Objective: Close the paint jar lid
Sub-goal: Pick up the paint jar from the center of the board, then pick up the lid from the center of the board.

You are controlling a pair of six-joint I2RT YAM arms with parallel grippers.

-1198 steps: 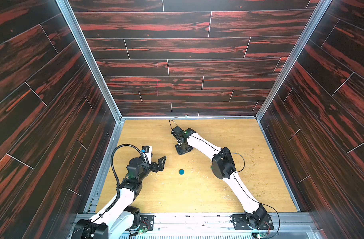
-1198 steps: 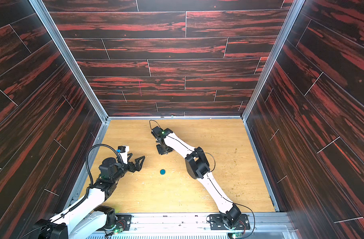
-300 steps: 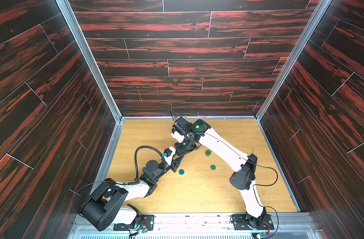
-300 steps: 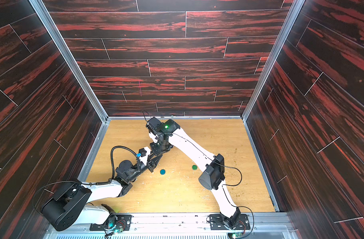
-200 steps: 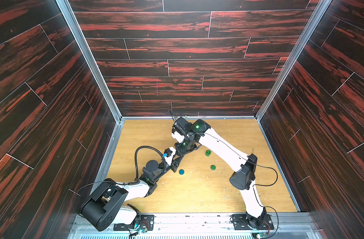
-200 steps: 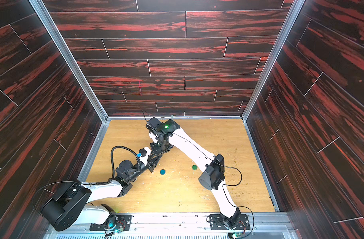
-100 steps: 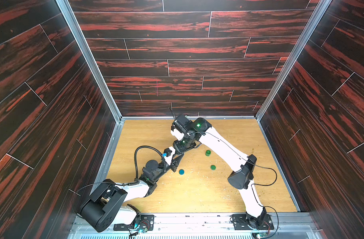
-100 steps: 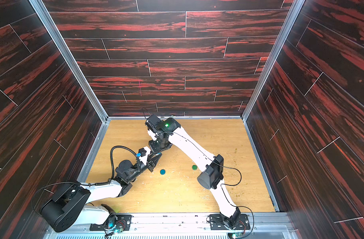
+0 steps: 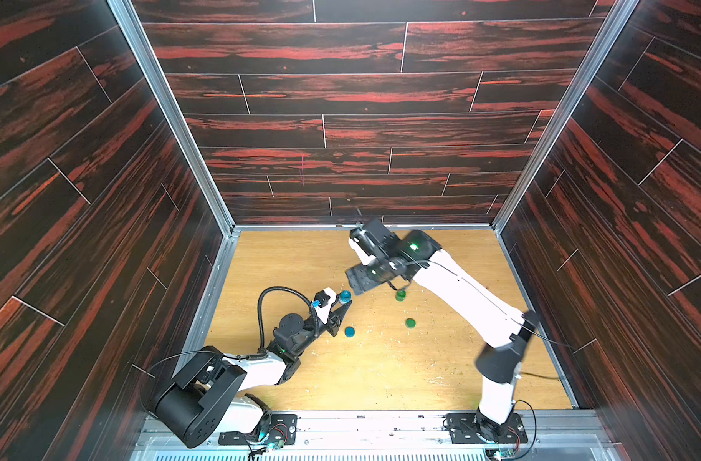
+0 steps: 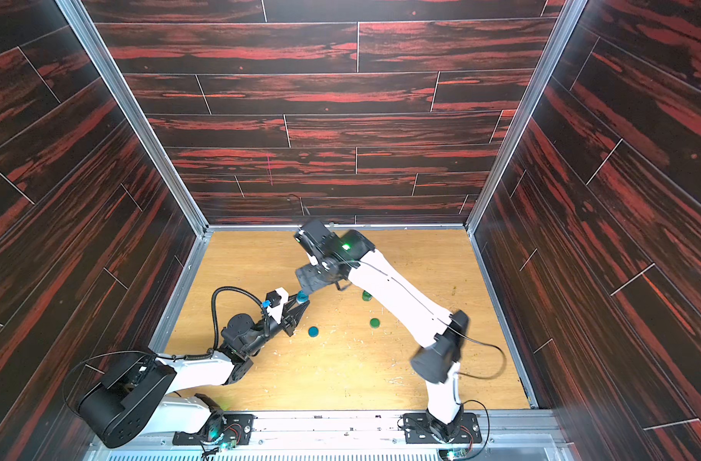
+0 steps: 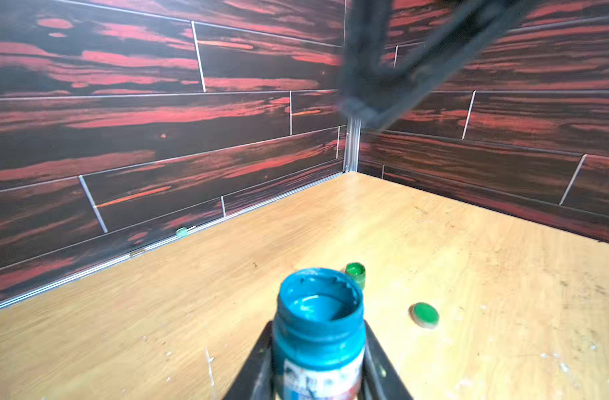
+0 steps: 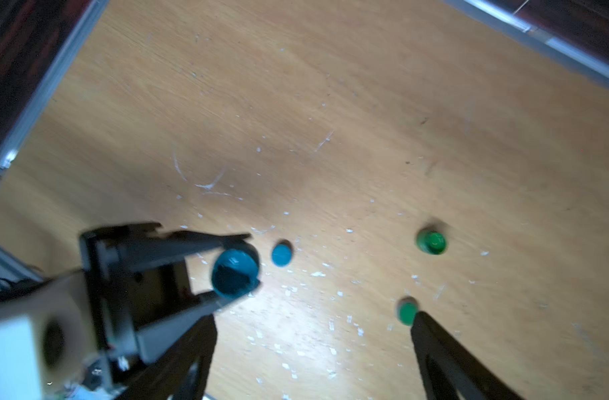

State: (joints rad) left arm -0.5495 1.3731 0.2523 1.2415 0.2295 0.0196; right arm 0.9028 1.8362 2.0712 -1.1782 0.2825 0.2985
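**Q:** What is gripped, and of what form is it?

**A:** A small cylindrical blue paint jar (image 11: 318,322) of glossy plastic with a paper label is clamped between the black tapered fingers (image 11: 254,367) of the left gripper (image 9: 341,305). Its mouth is uncovered and its rim is smeared with wet paint. Its base does not touch the table (image 9: 381,371).

**Q:** Where is the closure, and what surrounds it?

**A:** The flat, round blue lid (image 12: 281,254) lies on the pale, wood-grained, white-flecked table, near the jar but apart from it. The right gripper (image 12: 313,318) is spread wide, nothing is held in it, and it hangs above the jar. A green jar (image 11: 355,273) and a green lid (image 11: 424,314) are seen beyond. In the right wrist view, the green lid is partly overlapped by one right fingertip.
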